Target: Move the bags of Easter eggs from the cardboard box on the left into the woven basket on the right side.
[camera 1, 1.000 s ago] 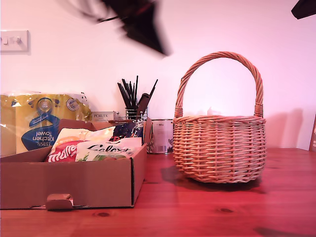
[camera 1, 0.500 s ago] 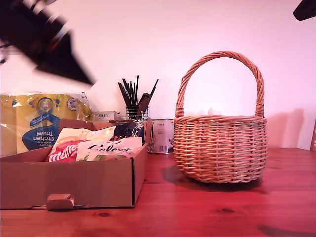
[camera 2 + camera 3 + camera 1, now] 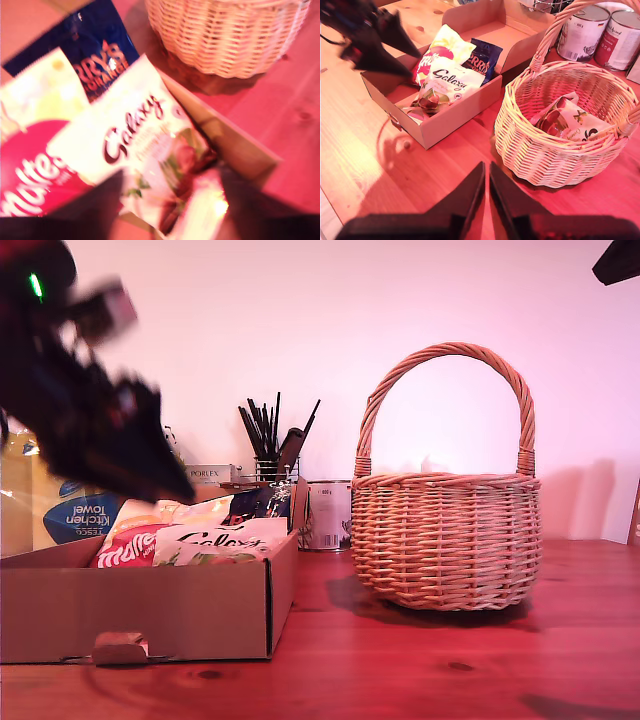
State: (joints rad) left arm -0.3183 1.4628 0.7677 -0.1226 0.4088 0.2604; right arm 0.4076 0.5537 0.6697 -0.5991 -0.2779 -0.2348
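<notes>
Step in hand, as judged: pick-up of the next bag from the box (image 3: pixel 150 615). My first gripper (image 3: pixel 170 200) hangs over the box, fingers spread wide with nothing between them. The cream bag (image 3: pixel 135 150) lies directly under the gap, topmost of the pile, tilted and overlapping the red bag (image 3: pixel 35 170); the blue bag (image 3: pixel 97 55) sits beyond it, toward the basket (image 3: pixel 225 35).

Recommendation: descend straight onto the cream bag and close across its near, narrower end, which sits between the two fingers. The pouch is glossy and probably slack, so a shallow pinch may slip; take a full fold of it. Keep clear of the box wall just beside the bag's lower corner. Lift high enough to clear both that wall and the basket's rim and handle.

Positions in the exterior view: the first arm is a blurred dark mass at 10 o'clock, above the box's rear. The box stands at 8 o'clock, the bags showing over its front wall. The basket (image 3: pixel 445 540) stands at 3 o'clock, well apart from the box.

My second gripper (image 3: pixel 486 192) has its fingers together, empty, hovering over bare table near the basket's outer wall. In the second wrist view one bag (image 3: pixel 570 122) already lies inside the basket (image 3: pixel 540 155); three remain in the box (image 3: pixel 445 125).
</notes>
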